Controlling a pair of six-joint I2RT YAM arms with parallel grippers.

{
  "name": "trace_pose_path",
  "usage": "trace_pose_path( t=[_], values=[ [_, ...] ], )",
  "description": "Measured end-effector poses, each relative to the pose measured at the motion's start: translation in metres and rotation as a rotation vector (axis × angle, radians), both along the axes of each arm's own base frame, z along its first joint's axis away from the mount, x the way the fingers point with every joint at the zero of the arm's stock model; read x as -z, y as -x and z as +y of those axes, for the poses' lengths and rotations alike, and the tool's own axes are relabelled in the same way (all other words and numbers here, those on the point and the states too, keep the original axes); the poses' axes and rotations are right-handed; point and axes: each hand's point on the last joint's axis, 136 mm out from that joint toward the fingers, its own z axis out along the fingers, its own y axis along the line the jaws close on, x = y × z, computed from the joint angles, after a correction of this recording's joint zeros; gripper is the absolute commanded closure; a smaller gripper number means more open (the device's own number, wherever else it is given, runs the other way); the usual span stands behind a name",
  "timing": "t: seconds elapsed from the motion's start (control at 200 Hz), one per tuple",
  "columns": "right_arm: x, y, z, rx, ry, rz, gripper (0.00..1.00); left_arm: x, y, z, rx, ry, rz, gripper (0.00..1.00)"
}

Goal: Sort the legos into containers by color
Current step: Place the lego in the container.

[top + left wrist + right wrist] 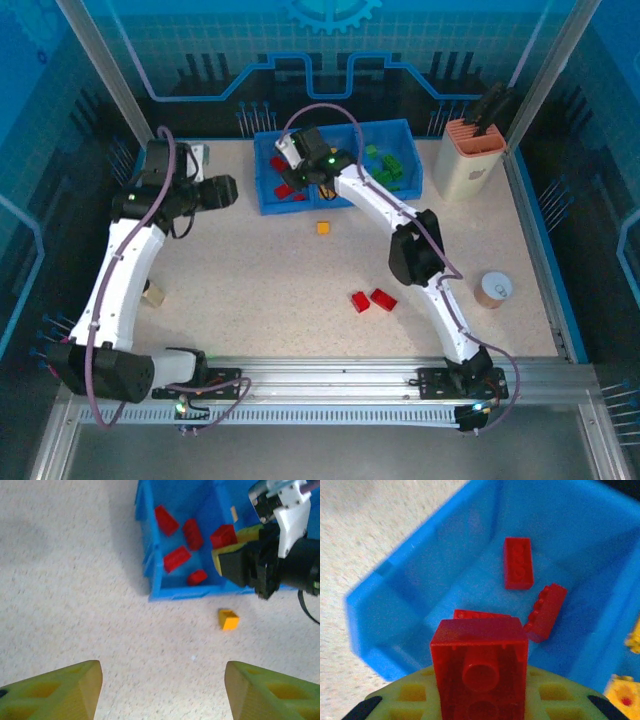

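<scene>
Red studded plastic brick [479, 670]: likely light, rigid, slick-sided, best pinched across flat walls; clamped in the closed right gripper [229, 542] above the left compartment of the blue plastic tray [185, 594]; left gripper [162, 680] parted, empty.

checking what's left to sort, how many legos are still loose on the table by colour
red bricks: 2
yellow-orange brick: 1
small tan piece at the left, unclear whether it is a lego: 1
total: 4, of which 3 are clearly legos
</scene>
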Motion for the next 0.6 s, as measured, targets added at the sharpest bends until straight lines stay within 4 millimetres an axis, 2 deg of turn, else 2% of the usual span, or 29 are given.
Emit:
trace_pose_path(
  t=[0.095,0.195,0.41,0.505,0.595],
  values=[
    [0.023,-0.005,0.006,-0.033,0.042,-0.017,0.73,0.024,0.014,0.002,-0.003,0.001,0.06,0.32],
    [0.026,-0.009,0.016,-0.06,0.073,-0.062,0.7,0.037,0.02,0.0,0.006,0.009,0.099,0.32],
    [0.016,-0.012,0.024,-0.084,0.107,-0.132,0.5,0.038,0.019,-0.004,0.019,0.025,0.099,0.32],
    [0.016,-0.013,0.023,-0.081,0.113,-0.136,0.45,0.04,0.018,-0.007,0.03,0.038,0.104,0.32],
    [0.015,-0.012,0.022,-0.075,0.101,-0.134,0.43,0.041,0.017,-0.008,0.035,0.044,0.11,0.31]
  ],
)
